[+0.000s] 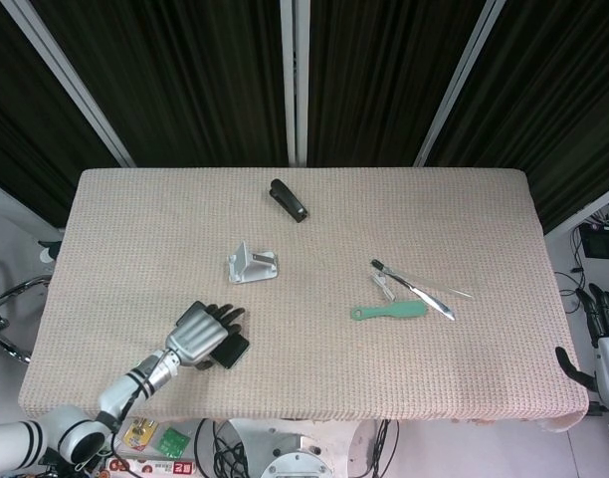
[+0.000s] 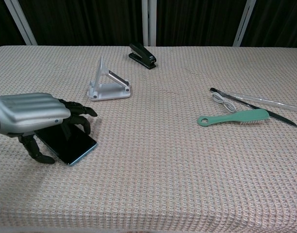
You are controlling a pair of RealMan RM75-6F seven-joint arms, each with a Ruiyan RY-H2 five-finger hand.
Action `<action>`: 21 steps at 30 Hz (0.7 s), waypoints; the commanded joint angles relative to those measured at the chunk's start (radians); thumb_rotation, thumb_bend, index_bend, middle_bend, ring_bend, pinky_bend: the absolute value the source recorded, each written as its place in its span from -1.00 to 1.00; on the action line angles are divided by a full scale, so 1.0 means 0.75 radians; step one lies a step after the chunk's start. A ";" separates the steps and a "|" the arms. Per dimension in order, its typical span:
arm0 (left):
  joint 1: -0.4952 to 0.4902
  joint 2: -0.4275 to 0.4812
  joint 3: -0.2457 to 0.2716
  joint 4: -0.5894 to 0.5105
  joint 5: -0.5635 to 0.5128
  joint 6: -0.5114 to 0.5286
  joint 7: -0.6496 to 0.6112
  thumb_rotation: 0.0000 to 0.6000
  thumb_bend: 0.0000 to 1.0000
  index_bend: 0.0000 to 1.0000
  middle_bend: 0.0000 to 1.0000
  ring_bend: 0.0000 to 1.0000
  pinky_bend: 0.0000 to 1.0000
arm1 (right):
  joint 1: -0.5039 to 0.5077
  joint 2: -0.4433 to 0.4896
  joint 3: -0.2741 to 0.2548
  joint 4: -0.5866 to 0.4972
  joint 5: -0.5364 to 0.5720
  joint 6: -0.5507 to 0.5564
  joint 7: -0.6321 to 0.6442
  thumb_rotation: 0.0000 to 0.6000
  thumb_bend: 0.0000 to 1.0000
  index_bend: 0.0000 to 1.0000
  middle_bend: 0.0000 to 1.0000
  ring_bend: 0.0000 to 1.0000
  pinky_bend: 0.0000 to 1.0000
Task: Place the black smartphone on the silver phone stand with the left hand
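step: grasp black smartphone (image 2: 67, 143) | left hand (image 2: 33, 116) arched over it, fingers curling, not gripping yet | advice: clamp long edges before lifting toward silver phone stand (image 2: 108, 82) at 1 o'clock

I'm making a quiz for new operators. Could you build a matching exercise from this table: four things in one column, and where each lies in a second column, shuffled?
Things:
1. phone
2. phone stand
3. stapler
4. green brush

Places:
A. far side of the table, near the middle
B. right half, just in front of a white cable
C. near left, lying flat under the left hand
D. left of centre, standing free between the phone and the stapler

Pairs: 1-C, 2-D, 3-A, 4-B
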 commanded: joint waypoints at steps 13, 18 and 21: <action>0.008 -0.014 0.010 0.001 0.024 0.071 -0.079 1.00 -0.59 -0.12 -0.35 -0.84 -0.56 | 0.003 0.009 -0.004 -0.019 0.014 -0.027 -0.022 1.00 -0.57 -1.00 -1.00 -1.00 -1.00; 0.013 -0.018 0.014 0.015 0.049 0.098 -0.136 1.00 -0.51 -0.11 -0.13 -0.78 -0.56 | 0.004 0.009 -0.004 -0.021 0.018 -0.032 -0.023 1.00 -0.57 -1.00 -1.00 -1.00 -1.00; 0.025 -0.030 0.008 0.030 0.064 0.138 -0.174 1.00 -0.44 -0.09 -0.01 -0.70 -0.55 | 0.004 0.008 -0.004 -0.020 0.019 -0.034 -0.021 1.00 -0.57 -1.00 -1.00 -1.00 -1.00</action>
